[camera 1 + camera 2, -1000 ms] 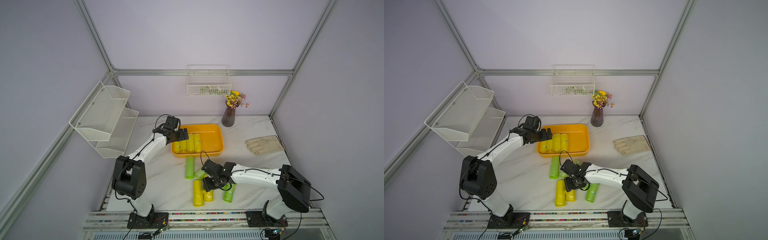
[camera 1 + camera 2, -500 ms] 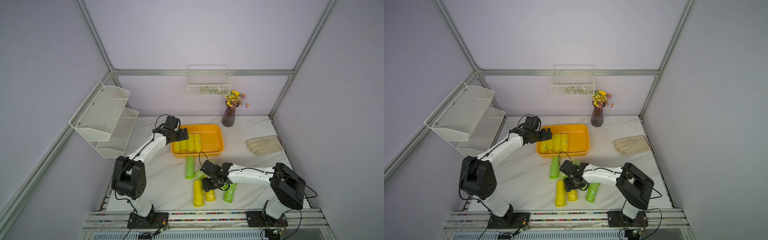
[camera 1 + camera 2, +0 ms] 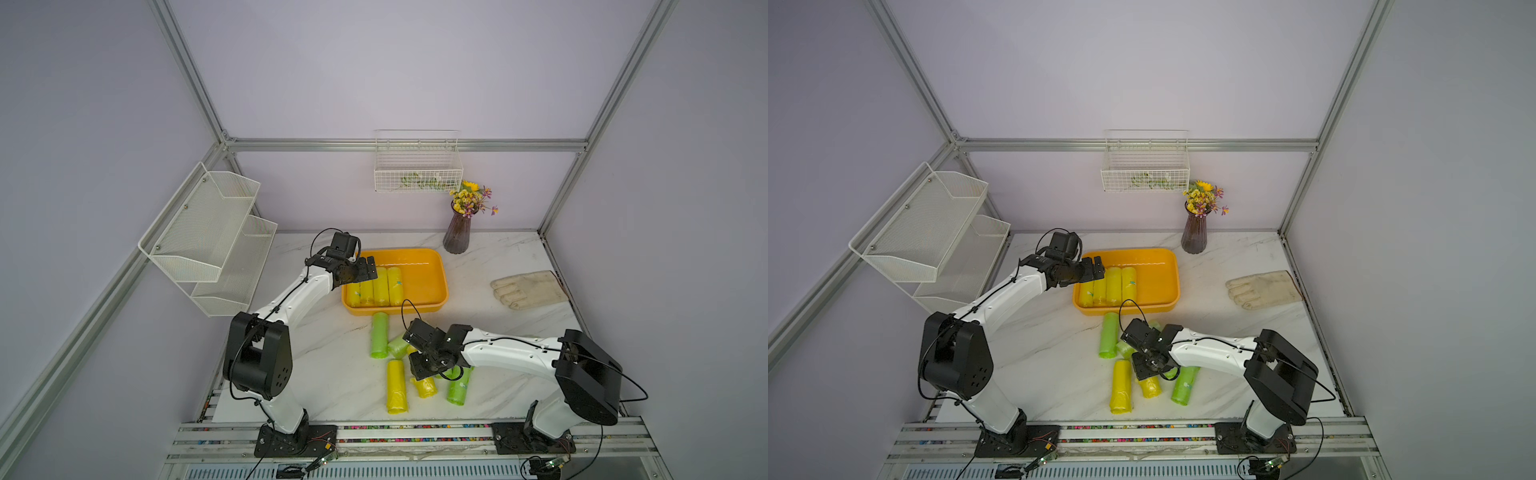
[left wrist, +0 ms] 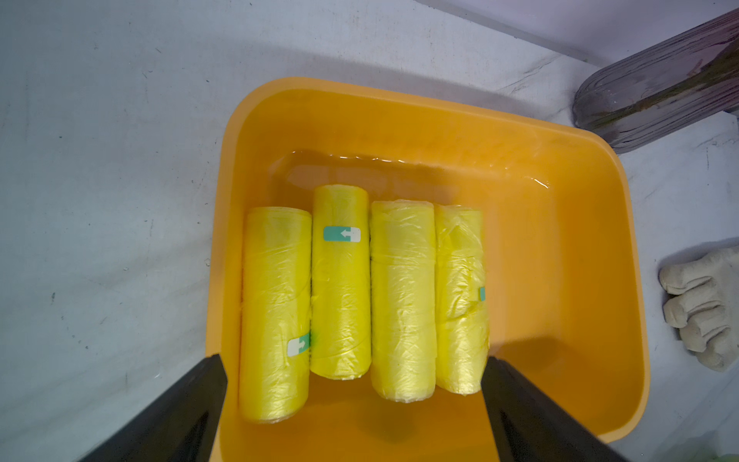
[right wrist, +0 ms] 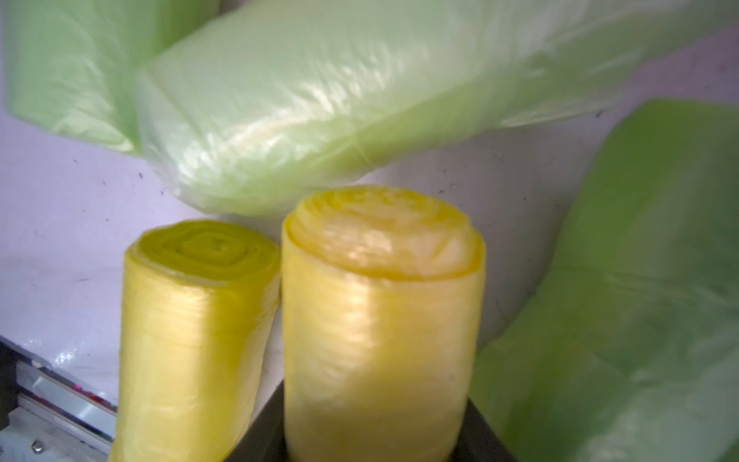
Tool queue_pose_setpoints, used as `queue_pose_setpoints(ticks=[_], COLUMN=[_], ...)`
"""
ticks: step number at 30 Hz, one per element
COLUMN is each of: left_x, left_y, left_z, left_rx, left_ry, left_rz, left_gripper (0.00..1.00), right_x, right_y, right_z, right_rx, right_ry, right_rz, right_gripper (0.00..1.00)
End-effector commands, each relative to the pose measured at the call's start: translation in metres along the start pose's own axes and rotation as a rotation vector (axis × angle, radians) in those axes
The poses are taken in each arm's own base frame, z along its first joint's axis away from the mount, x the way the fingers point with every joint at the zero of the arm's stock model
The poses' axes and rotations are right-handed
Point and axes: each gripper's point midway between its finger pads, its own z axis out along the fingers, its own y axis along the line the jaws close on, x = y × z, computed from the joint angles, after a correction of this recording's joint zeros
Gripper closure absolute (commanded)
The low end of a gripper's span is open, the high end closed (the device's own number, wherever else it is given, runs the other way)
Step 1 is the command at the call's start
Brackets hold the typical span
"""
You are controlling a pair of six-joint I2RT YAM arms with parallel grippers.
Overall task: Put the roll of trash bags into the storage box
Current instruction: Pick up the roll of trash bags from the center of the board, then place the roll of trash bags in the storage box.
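Two claws to log, right one first.

Your right claw (image 5: pixel 376 424) is clamped on a yellow roll (image 5: pixel 380 312). A black finger (image 5: pixel 264 436) presses each flank, and the roll's end points away from the wrist. You cannot tell from these views whether that roll is lifted off the table (image 3: pixel 332 365).

- Just beside the claw, on one flank: a second yellow roll (image 5: pixel 196 320), parallel to the gripped one and almost touching it.
- Just past the claw tips: a pale green roll (image 5: pixel 320 104), lying crosswise.
- On the claw's other flank, near: a darker green roll (image 5: pixel 640 300), angled.
- Beyond the pale one: a further green roll (image 3: pixel 379 334), its far end close to the storage box (image 3: pixel 444 293).
- The box itself sits well ahead of this claw, apart from the gripped roll.

Your left claw (image 4: pixel 354 360) stands wide with nothing pinched between its fingers. It hangs above the end of the box nearest its own arm.

- Directly below and ahead of it: four yellow rolls (image 4: pixel 402 300) on the box floor, side by side, flanks touching.
- Past the box's far corner: a purple vase (image 3: pixel 457 237) of flowers.
- Well off to the side: a pale glove (image 3: pixel 528 289), flat on the table.
- Farthest: a wire basket (image 3: pixel 417 166) on the back wall and a mesh shelf (image 3: pixel 208 237) on the side wall.
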Motion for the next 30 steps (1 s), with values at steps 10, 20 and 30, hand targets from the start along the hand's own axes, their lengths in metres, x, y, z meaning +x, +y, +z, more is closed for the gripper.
queue_pose_setpoints(ticks=[10,20,30], left_x=[-0.011,-0.008,0.001], left_y=[-0.002,-0.002,0.002], left_z=[-0.018,-0.021,-0.021], left_rx=[0.025,0.029,0.033], left_ry=[-0.039,-0.043,-0.034], left_rz=[0.012,-0.008,-0.024], left_gripper=[0.00,0.00,0.00], right_x=[-0.076,-0.185,-0.275], right_y=[-0.014,-0.039,-0.054], right_z=[-0.083,-0.110,-0.070], right_rx=[-0.099,-0.113,-0.205], right_ry=[-0.274,-0.443,-0.433], right_rz=[0.010,-0.041,-0.013], right_gripper=[0.56,0.56,0.56])
